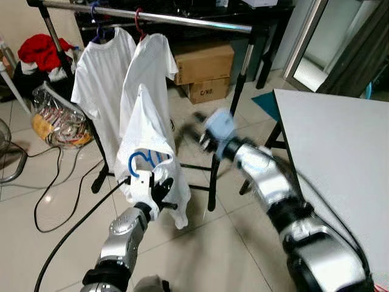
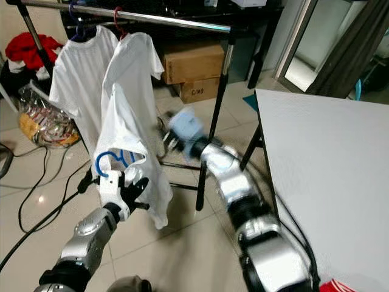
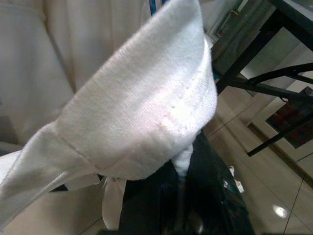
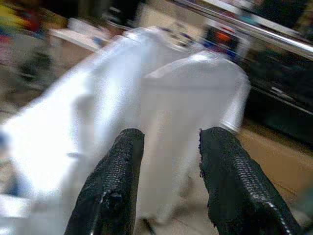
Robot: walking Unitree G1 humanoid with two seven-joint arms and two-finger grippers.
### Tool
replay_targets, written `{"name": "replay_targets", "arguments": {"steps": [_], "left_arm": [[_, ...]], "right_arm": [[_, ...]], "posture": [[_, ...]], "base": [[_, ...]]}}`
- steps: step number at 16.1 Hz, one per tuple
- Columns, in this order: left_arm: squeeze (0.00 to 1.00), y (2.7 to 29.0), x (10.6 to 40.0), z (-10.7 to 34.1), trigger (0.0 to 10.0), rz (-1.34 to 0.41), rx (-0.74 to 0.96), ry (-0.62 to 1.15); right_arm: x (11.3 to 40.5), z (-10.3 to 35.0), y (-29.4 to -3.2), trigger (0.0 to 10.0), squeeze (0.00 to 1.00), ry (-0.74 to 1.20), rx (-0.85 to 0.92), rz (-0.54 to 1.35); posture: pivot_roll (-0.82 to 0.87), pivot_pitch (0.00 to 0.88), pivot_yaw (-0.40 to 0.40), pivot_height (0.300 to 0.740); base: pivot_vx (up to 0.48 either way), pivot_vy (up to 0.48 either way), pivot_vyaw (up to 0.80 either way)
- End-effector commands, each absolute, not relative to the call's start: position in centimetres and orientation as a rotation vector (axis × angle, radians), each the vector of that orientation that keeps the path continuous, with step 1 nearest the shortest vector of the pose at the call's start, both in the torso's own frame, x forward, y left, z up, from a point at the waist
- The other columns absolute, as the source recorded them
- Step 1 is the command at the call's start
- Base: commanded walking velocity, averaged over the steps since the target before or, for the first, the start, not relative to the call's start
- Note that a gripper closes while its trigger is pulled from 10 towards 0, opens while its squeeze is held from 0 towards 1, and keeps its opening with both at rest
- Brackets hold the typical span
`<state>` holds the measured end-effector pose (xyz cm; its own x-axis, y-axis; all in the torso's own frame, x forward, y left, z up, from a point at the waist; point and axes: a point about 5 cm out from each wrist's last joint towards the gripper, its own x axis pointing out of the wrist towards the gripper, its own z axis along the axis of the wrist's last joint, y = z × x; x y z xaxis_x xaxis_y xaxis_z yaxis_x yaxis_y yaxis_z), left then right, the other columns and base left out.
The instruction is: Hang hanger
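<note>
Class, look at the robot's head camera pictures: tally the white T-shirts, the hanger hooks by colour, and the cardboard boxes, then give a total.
White T-shirts: 3, two on the rail and one held by the left end effector
Blue hanger hooks: 2
Red hanger hooks: 1
Cardboard boxes: 2
Total: 8

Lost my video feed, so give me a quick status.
Left gripper shut on blue hanger with shirt. Right gripper open, empty. Rail above; two hung shirts crowd it.

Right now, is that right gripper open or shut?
Open: the right gripper shows a clear gap between its black fingers, holding nothing.
</note>
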<state>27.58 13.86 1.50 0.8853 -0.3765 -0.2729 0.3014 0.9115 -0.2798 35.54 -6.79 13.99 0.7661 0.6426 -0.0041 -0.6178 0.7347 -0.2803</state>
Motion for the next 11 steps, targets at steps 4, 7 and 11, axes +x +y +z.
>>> {"name": "replay_targets", "arguments": {"steps": [4, 7, 11], "left_arm": [[0.00, 14.9, 28.4, 3.2, 10.0, -0.293, -0.250, 0.213], [0.00, 16.1, 29.0, 4.1, 10.0, -0.192, -0.320, 0.146], [0.00, 16.7, 29.7, 5.7, 10.0, -0.119, -0.354, 0.042]], "right_arm": [[36.5, 13.7, -8.3, 10.0, 0.00, -0.059, -0.335, 0.572], [37.2, 13.9, -9.0, 10.0, 0.00, -0.049, -0.333, 0.463], [37.4, 13.5, -10.1, 10.0, 0.00, -0.016, -0.259, 0.353]], "posture": [[0.11, 0.000, -0.017, 0.740], [0.12, 0.000, -0.023, 0.740], [0.11, 0.000, -0.024, 0.740]], "base": [[0.000, 0.000, 0.00], [0.000, 0.000, 0.00], [0.000, 0.000, 0.00]]}}
